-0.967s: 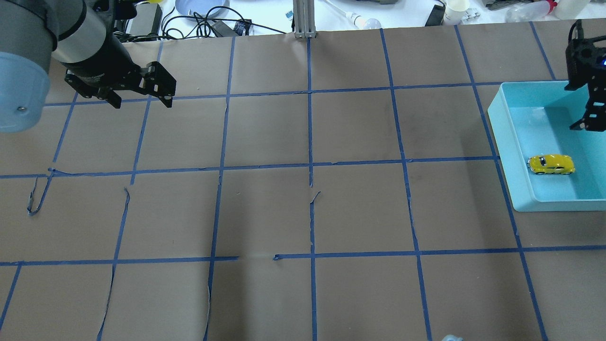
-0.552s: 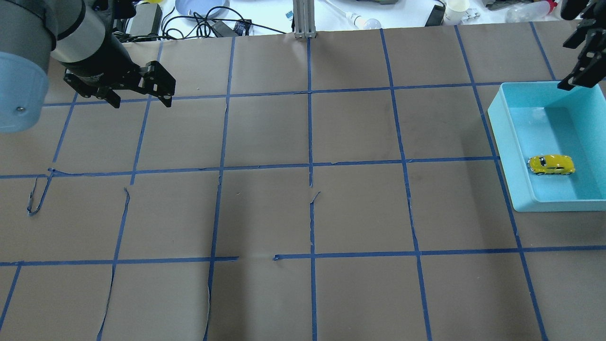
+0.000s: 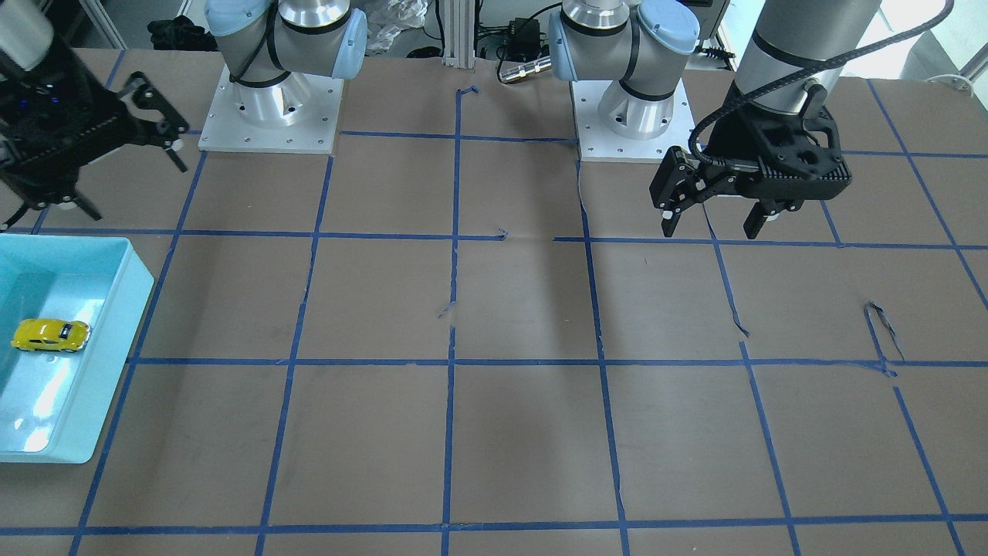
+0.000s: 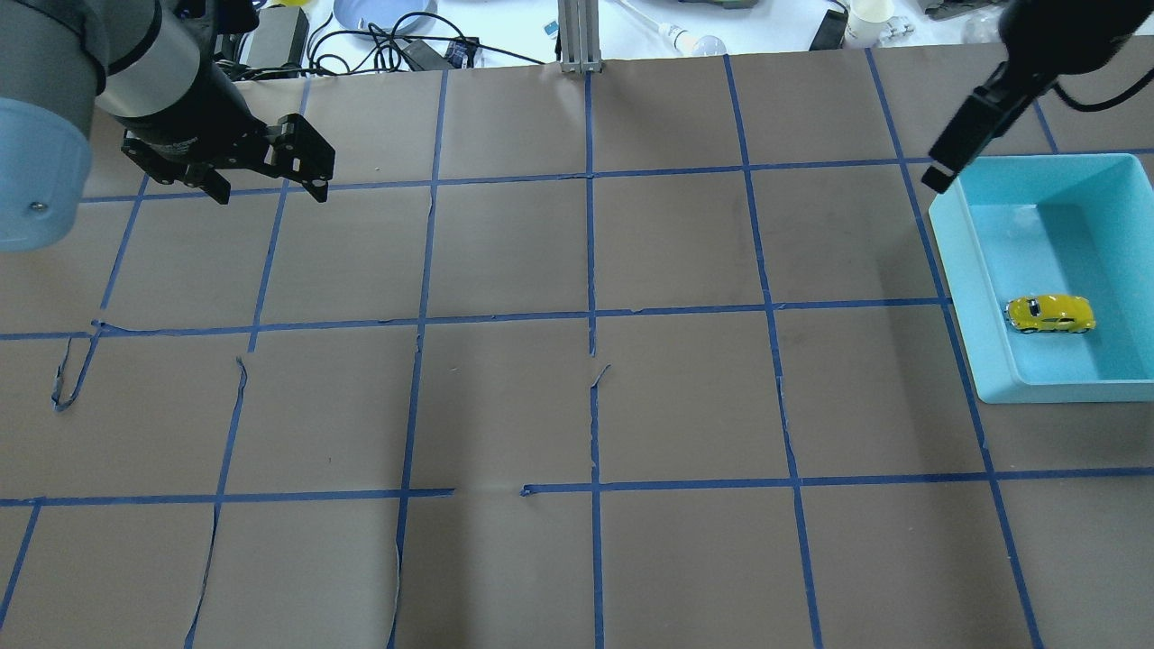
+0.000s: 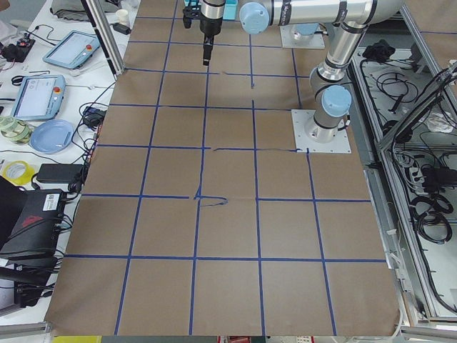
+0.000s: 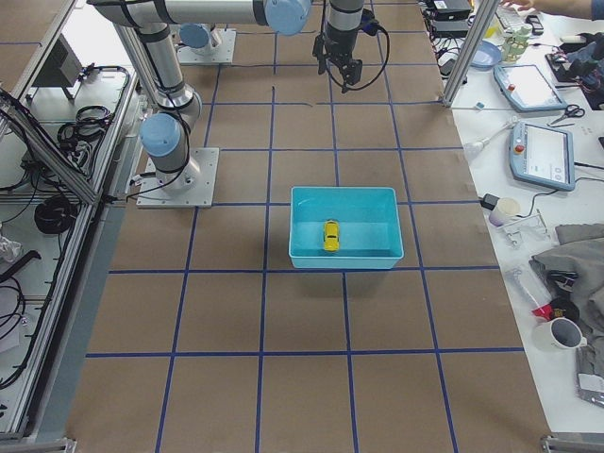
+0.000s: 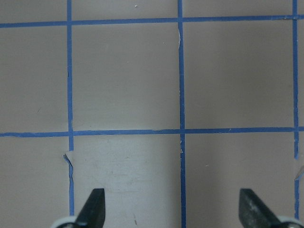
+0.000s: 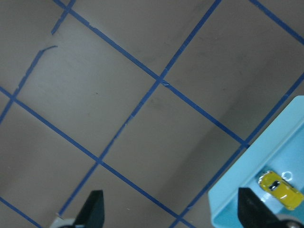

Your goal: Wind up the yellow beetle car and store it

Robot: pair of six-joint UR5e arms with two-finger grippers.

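Reading the overhead view: tiny glossy yellow beetle car [image 4: 1050,314] sits on the floor of the shallow light-blue plastic tray [image 4: 978,306], apart from its walls, long axis 3–9 o'clock. Right gripper [image 3: 130,185] is nearer: the car lies at its 5 o'clock. It hangs nearly straight down above the table just outside the tray's 11 o'clock corner, jaws spread wide, empty. Left gripper [image 4: 270,191] is well apart toward 9 o'clock, jaws also wide, empty. Judgement: storing looks done; any regrasp falls to the right arm.
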